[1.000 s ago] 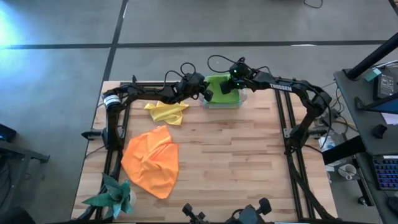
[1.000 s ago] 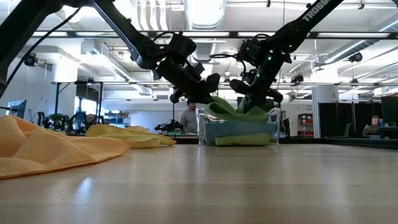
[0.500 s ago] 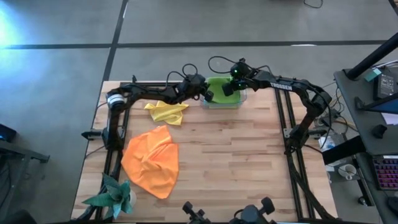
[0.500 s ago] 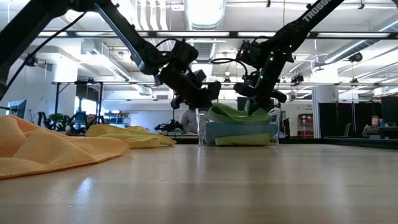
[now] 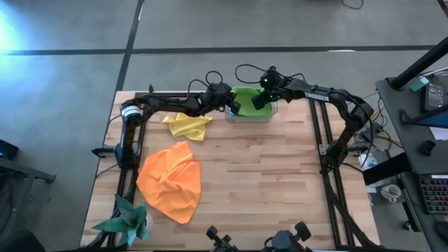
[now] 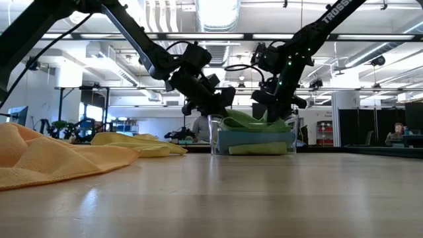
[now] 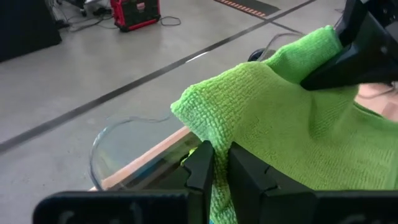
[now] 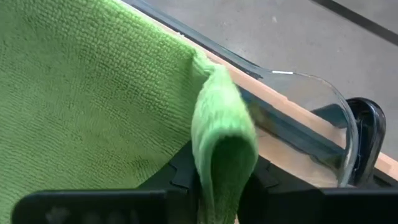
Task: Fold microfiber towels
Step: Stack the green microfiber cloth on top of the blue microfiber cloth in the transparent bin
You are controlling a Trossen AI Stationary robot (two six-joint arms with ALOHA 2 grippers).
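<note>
High view: left gripper [image 5: 234,106] and right gripper [image 5: 257,102] sinking lower over clear plastic bin [image 5: 250,116], lime green microfiber towel [image 5: 246,97] settling in.

Low view: towel now lying flatter on bin stack.

Wrist views: both pincers still pinching towel edges, grips loosening — release likely starting. Orange towel [image 5: 170,181], yellow towel [image 5: 187,125] waiting unfolded.

We see a robotics lab or industrial workshop: a butcher-block table [image 5: 266,175] stands on a grey concrete floor [image 5: 210,28] marked with dark lines. Across the table, the low view opens onto a large open hall with exposed ceiling ducts [image 6: 215,13], strip lights and workbenches. A person [image 6: 200,125] sits far back, and a desk with a keyboard [image 5: 432,192] stands beside the rig
</note>
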